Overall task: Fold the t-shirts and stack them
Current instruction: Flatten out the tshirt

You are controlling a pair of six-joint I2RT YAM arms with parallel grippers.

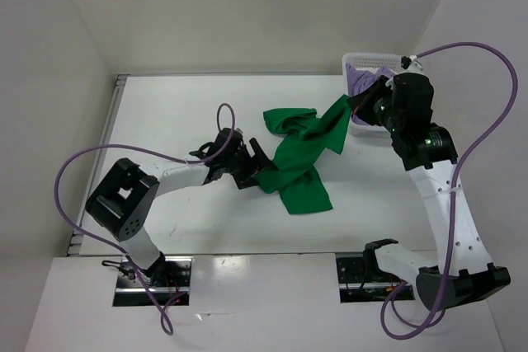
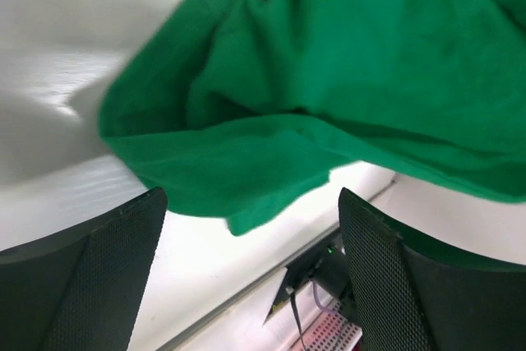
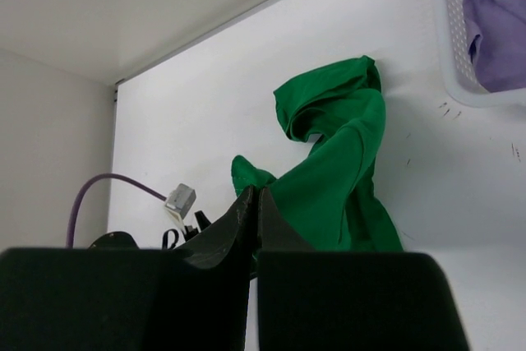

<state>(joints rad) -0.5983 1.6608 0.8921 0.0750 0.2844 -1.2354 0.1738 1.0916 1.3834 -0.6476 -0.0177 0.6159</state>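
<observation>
Left fingers (image 1: 256,152) parted wide, low over the white surface (image 1: 181,113), released and grasping nothing. From the left wrist, two dark mesh-textured pads (image 2: 99,277) well apart at the bottom corners, with a loose folded edge of the green shirt (image 2: 345,80) hanging just ahead of the gap and no visible contact with either pad. Right fingers (image 1: 359,105) clenched tight, tip against tip (image 3: 246,219), raised beside the left wall of the white perforated basket (image 1: 363,59). Green cloth (image 3: 337,170) running straight up to their left side. Some of it is pinched between them. Green shirt (image 1: 301,154) crumpled near the middle of the surface between the two arms: a bunched lump toward the far side, a flatter flap toward the near edge, and one strip stretched up and right toward the right fingers. Lavender shirt (image 1: 360,80) heaped inside the basket at the far right corner, partly hidden from above by the right wrist, seen through the basket rim (image 3: 448,39) as pale purple folds (image 3: 497,14). Purple cable (image 1: 91,158) looping beside the left arm.
</observation>
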